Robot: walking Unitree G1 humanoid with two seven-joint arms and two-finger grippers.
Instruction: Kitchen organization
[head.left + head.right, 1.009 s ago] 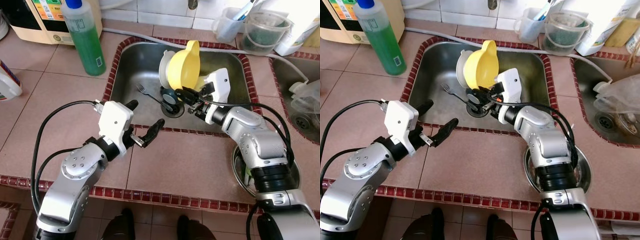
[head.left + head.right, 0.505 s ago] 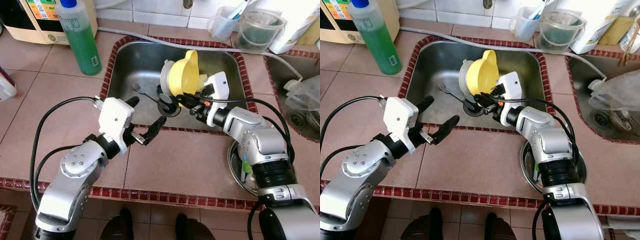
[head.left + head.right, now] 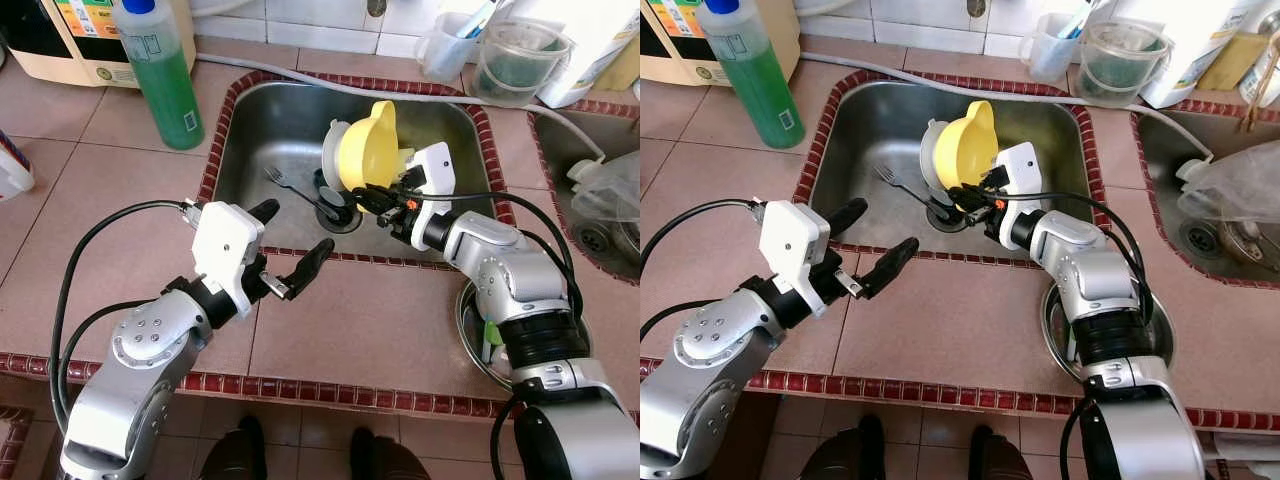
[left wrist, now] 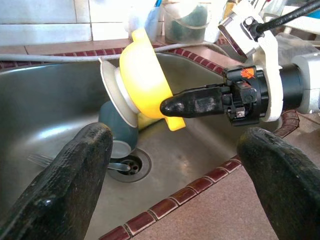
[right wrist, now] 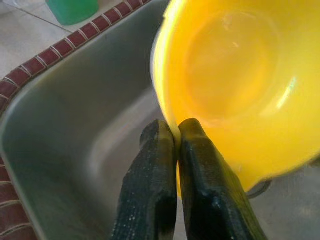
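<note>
Pinching the rim of the yellow bowl (image 3: pixel 368 147), the right end effector (image 3: pixel 372 197) holds it on edge above the sink (image 3: pixel 258 120) drain, hollow facing the right arm. Left end effector (image 3: pixel 292 248), spread wide, hovers over the bench (image 3: pixel 130 180) edge. The green bottle's (image 3: pixel 160 72) label is unreadable.

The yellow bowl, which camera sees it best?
The left wrist view: the yellow bowl shows whole, side-on, pinched by the right claw. The right wrist view sees its inside, cut off. Both eye views show it small in the sink.
</note>
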